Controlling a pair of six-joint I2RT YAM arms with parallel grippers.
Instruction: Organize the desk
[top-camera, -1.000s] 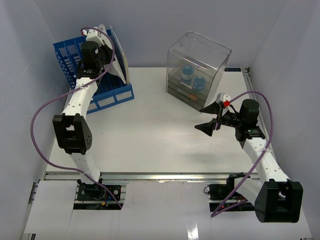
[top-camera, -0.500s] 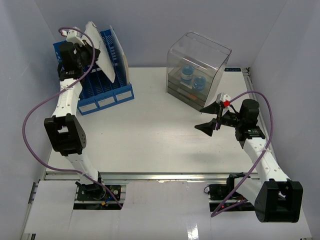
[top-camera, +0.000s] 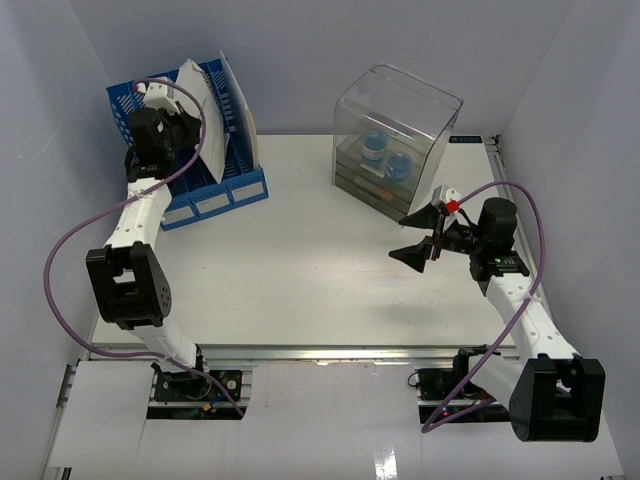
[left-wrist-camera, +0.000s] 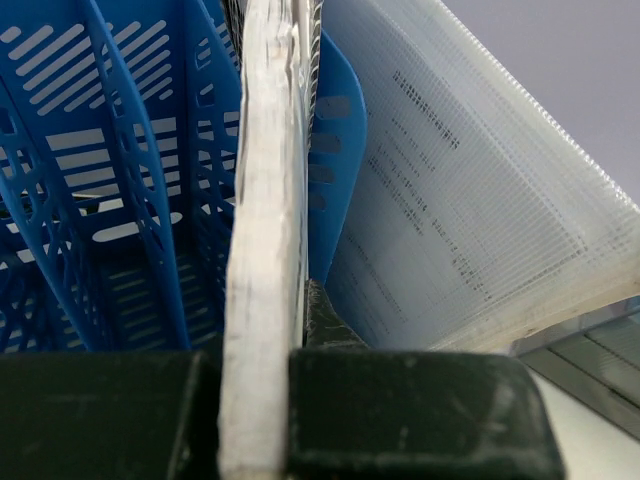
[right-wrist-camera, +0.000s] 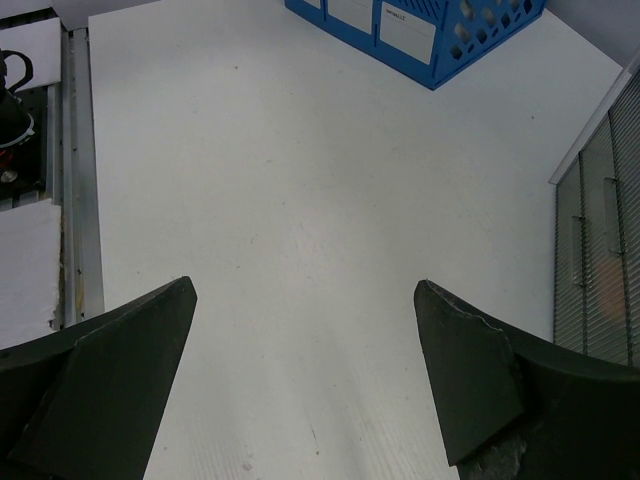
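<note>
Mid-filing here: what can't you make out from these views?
- Bottom edge of the folder: hidden by the left gripper in the left wrist view, by the arm in the top view; its slot in the blue rack is unclear.
- Print on the clear sleeve: blurred in the left wrist view.
- Blue items in the drawer box: hazy behind plastic in the top view; the right wrist view's edge cuts the box off.

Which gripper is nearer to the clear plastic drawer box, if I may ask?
Right. The right gripper hangs open in front of the clear plastic drawer box; the left gripper is across the desk at the blue file rack, gripping a white folder.
</note>
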